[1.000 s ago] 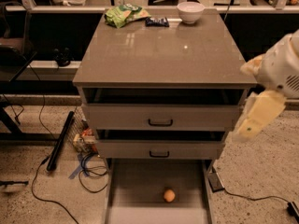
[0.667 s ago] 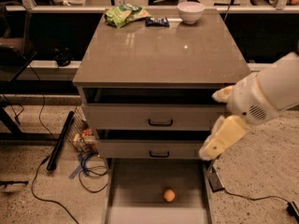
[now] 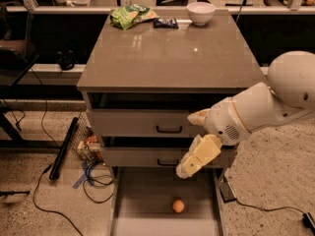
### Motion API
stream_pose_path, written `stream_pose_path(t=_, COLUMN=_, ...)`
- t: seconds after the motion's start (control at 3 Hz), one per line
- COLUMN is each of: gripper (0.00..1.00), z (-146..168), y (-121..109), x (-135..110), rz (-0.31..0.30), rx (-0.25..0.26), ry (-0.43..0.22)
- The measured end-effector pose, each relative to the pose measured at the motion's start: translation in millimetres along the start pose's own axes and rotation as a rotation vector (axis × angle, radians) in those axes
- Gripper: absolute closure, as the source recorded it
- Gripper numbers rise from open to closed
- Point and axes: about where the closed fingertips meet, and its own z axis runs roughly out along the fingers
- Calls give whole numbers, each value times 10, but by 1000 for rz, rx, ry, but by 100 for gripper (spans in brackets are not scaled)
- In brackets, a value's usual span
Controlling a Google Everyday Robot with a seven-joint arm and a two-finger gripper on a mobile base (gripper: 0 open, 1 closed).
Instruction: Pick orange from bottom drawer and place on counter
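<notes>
A small round orange (image 3: 178, 206) lies on the floor of the pulled-out bottom drawer (image 3: 142, 193), toward its front and right of centre. My gripper (image 3: 191, 161), cream-coloured on a thick white arm, hangs in front of the lower handled drawer, above the orange and a little to its right, apart from it. It holds nothing that I can see. The counter (image 3: 167, 58) is the glossy grey-brown top of the cabinet.
At the counter's far edge sit a white bowl (image 3: 201, 12), a green snack bag (image 3: 131, 15) and a dark packet (image 3: 165, 23). Two grey drawers with black handles (image 3: 169, 129) are above the bottom one. Cables (image 3: 93, 177) and a black bar (image 3: 63, 149) lie on the floor at left.
My arm has swung from the cabinet's right side leftward and down, and the gripper now hangs in front of the drawers over the bottom drawer. The orange has not moved.
</notes>
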Motion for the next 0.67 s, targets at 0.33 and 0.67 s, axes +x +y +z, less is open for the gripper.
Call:
stream_pose_path(t=0.33, gripper=0, z=136, y=-27, x=98, rz=5, rx=22, ry=31)
stream_pose_path(t=0.67, gripper=0, z=450, y=-157, x=462, rz=36, rx=37, ry=29)
